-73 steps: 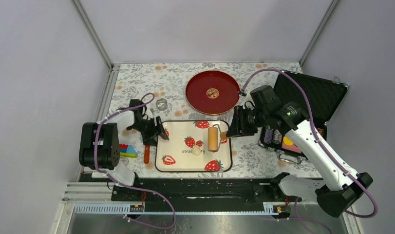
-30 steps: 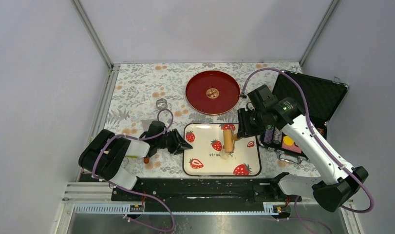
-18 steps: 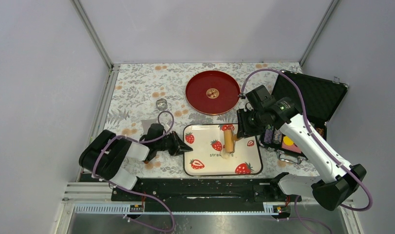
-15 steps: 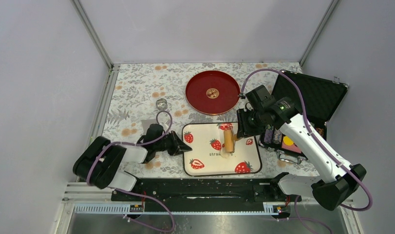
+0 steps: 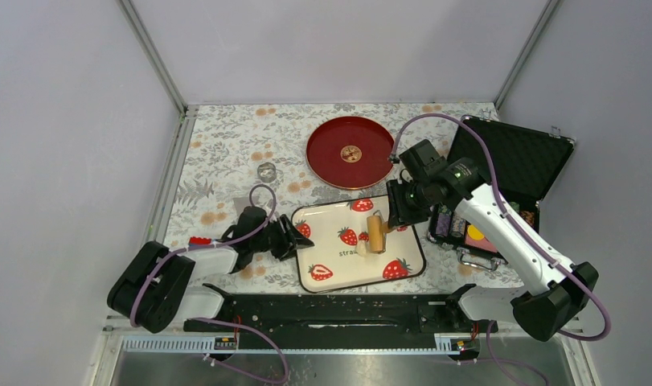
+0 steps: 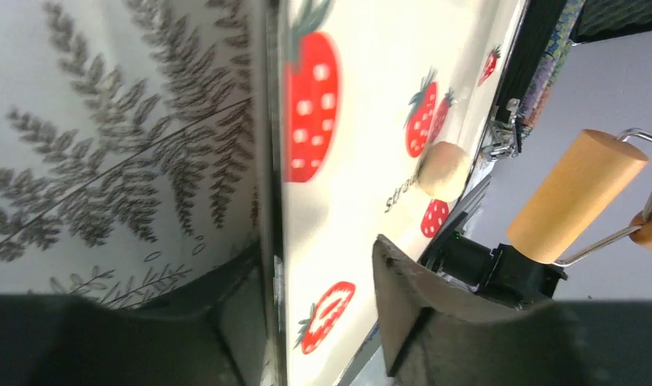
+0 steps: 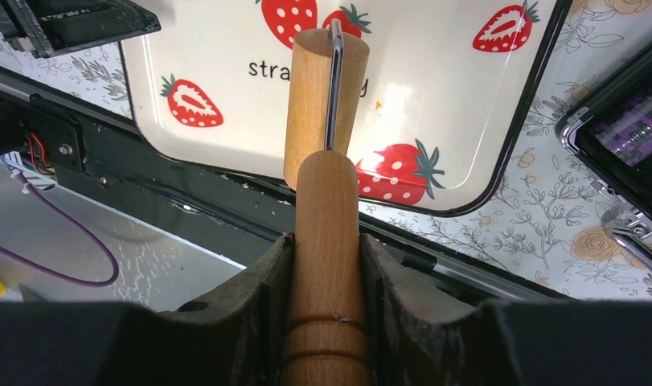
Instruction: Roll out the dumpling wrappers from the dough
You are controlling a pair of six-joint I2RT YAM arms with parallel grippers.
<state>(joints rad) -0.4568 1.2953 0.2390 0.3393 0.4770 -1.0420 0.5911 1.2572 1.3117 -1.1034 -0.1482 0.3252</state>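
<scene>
While the right gripper (image 7: 326, 241) stands clamped on the handle of the wooden roller (image 7: 310, 104), the barrel sits straight ahead of its fingers, its long axis crosswise to the handle. The dough (image 6: 443, 170), an unflattened lump on the strawberry tray (image 6: 270, 161), lies by the barrel's far end, just to one side; contact cannot be confirmed. The left gripper (image 6: 318, 265) sits astride the tray's rim, jaws parted, with the dough well ahead of it. Judgement: the right arm is nearer, and the barrel must shift sideways onto the lump.
</scene>
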